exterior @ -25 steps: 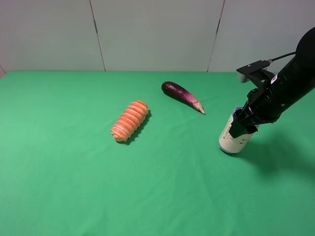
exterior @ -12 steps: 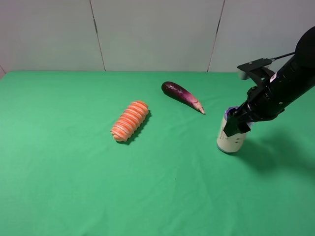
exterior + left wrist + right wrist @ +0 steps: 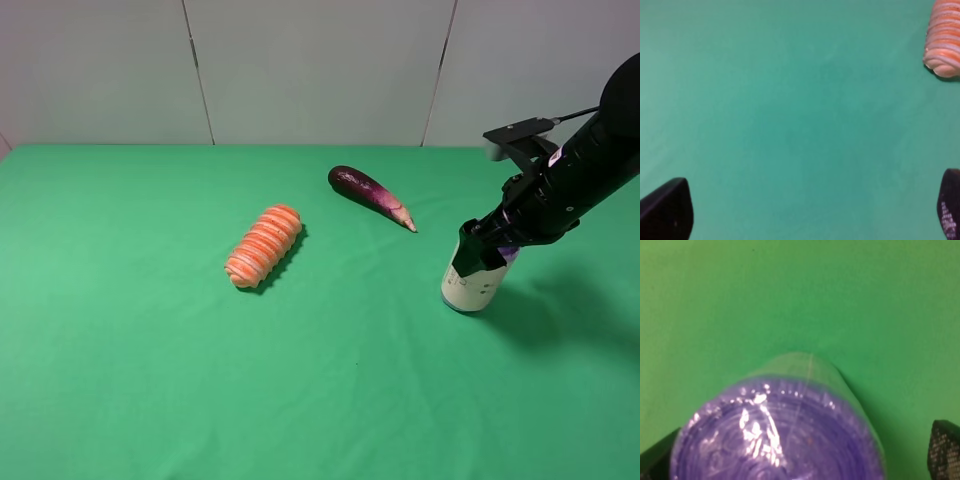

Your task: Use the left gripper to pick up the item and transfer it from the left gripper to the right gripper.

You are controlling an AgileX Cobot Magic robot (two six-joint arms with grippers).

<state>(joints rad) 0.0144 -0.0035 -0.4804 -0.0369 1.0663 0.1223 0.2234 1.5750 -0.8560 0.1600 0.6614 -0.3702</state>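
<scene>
Green worktop [image 3: 150,380], backed by a pale panelled wall [image 3: 320,70].

Item [image 3: 468,288]: short cream-white cylinder with a crinkled, shiny purple top, standing upright on the worktop at the right of the scene, nearer than the eggplant. In the right wrist view its purple top filled the lower middle of the picture, with a clear film edge around the rim.

Right hand [image 3: 483,250]: black, on a boxy black arm [image 3: 585,170] reaching in from the right edge. It sat low over the item's top. Its fingers stood wide apart; in the right wrist view one fingertip [image 3: 944,450] showed on one side of the purple top and the other at the opposite corner, only the latter clear of the cylinder, so nothing was gripped.

Left hand [image 3: 800,220]: seen only in the left wrist view, open, with two dark fingertips at opposite lower corners and bare green cloth between them; empty.

Orange-and-white ribbed roll [image 3: 264,245]: lying on its side left of centre, set diagonally. One end also showed in the left wrist view.

Eggplant [image 3: 370,193]: dark purple, lying on the far middle of the worktop, pointed end towards the item, well apart from the roll.
</scene>
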